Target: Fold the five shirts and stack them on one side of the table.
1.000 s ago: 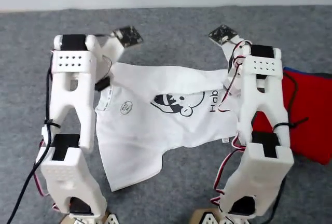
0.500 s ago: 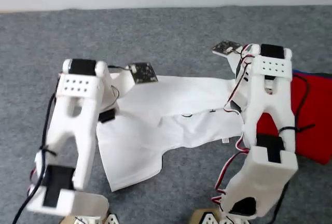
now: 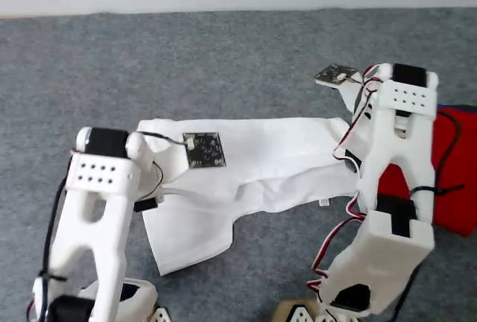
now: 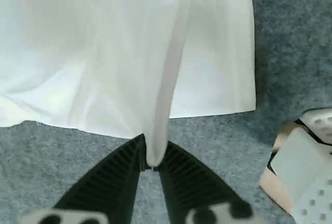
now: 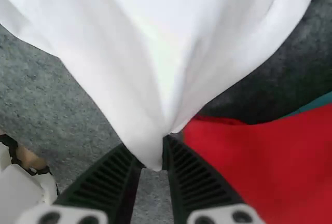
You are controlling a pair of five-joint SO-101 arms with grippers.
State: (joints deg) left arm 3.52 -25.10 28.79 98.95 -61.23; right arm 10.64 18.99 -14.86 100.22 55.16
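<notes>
A white shirt (image 3: 276,162) lies across the middle of the grey table, its far half doubled over toward the front so plain fabric faces up. My left gripper (image 4: 152,163) is shut on a pinched ridge of the white shirt (image 4: 104,53), lifted slightly above the table. The left arm (image 3: 100,188) stands at the shirt's left end. My right gripper (image 5: 154,162) is shut on a bunched fold of the white shirt (image 5: 155,37) at its right end, beside a red shirt (image 5: 270,167). The right arm (image 3: 399,136) leans over that red shirt (image 3: 455,180).
The red shirt lies flat at the table's right edge with a teal cloth edge (image 5: 316,102) showing beside it. One loose flap of the white shirt (image 3: 190,240) points toward the front. Bare grey table (image 3: 223,61) stretches behind the shirt.
Both grippers have drawn the shirt's far edge toward the front, folding it over and hiding the printed side. The left arm has swung well back toward the near edge.
</notes>
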